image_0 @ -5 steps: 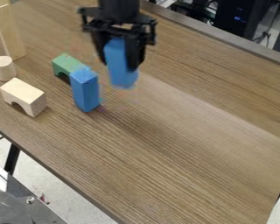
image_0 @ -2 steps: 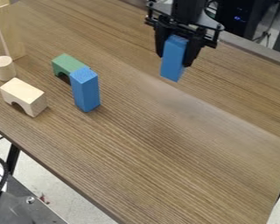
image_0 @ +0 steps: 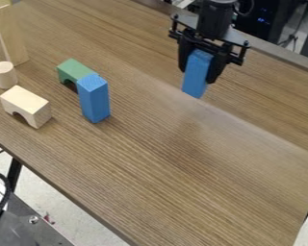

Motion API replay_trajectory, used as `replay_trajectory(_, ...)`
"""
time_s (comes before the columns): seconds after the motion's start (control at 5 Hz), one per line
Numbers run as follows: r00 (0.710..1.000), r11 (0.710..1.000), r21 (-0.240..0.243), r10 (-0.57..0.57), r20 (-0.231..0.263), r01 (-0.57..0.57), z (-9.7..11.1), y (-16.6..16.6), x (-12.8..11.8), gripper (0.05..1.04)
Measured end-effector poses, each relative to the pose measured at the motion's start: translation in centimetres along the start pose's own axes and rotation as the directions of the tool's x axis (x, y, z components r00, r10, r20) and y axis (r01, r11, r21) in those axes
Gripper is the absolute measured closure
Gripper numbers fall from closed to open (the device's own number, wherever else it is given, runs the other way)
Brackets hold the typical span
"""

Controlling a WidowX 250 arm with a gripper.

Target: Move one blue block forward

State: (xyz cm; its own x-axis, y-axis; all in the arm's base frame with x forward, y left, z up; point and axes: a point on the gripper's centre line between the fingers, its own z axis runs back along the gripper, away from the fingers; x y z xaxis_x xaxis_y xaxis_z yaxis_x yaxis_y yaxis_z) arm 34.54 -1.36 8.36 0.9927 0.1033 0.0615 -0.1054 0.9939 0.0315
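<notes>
The black arm point(image_0: 215, 21) hangs down, jaws clamped, apparently tilted slightly.

On a table point(image_0: 182, 168), a cylinder point(image_0: 5, 75) stands between an arch point(image_0: 28, 103) and, behind, a board point(image_0: 10, 38) — right of them, a standing block point(image_0: 94, 98) before a second arch point(image_0: 73, 71) and, farther right, another block point(image_0: 197, 74) in the gripper point(image_0: 199, 79).

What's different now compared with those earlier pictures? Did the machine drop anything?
The pincer and the blue block it holds swung toward the picture's right, away from the other blue block, then came slightly down in the picture. Nothing was let go or newly grasped. That other blue block, the green arch, the pale arch and the pale cylinder stayed put.
</notes>
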Motion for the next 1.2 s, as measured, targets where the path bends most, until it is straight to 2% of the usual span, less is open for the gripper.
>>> replay_trajectory(0.4, 1.0, 0.999, -0.03, -0.019, -0.024, 0.018, -1.1, 0.4, 0.1, 0.485)
replay_trajectory(0.6, 1.0, 0.999, -0.024, -0.029, -0.009, 0.029, -1.4, 0.6, 0.2, 0.485)
replay_trajectory(1.2, 0.999, 0.999, -0.017, -0.048, -0.005, 0.048, -2.5, 0.9, -0.2, 0.485)
